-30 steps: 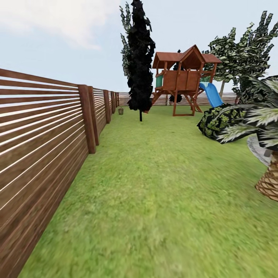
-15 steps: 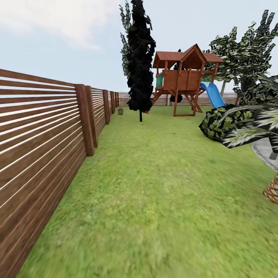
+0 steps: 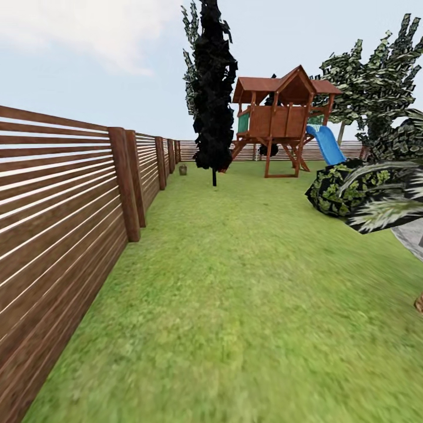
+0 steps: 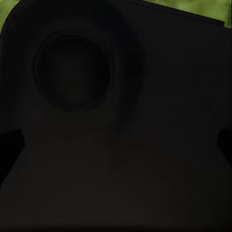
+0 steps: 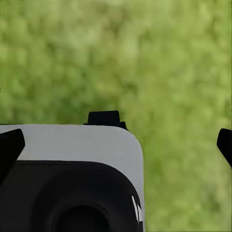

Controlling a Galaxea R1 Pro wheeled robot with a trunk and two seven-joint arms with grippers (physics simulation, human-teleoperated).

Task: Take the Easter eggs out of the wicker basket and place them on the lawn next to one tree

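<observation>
Green, mottled lawn (image 3: pixel 247 282) runs ahead of the robot between a slatted brown fence (image 3: pixel 64 194) and, far off, a wooden playhouse (image 3: pixel 279 114) with a blue slide (image 3: pixel 328 145). A black columnar tree (image 3: pixel 212 88) stands mid-yard; a tree (image 3: pixel 376 88) with a pale trunk and jagged green crown (a fair candidate for the eggs) rises behind the bushes. A small tan object (image 3: pixel 183 169) by the far fence may be the basket, but it is too small to tell, and nothing of any contents can be read. No egg is in sight, so the task appears to be at the travelling stage, with all picking and placing left. In the right wrist view, two dark fingertips (image 5: pixel 9 147) stand wide apart over bare grass, holding nothing. The left wrist view is dark, so that gripper's state cannot be told.
</observation>
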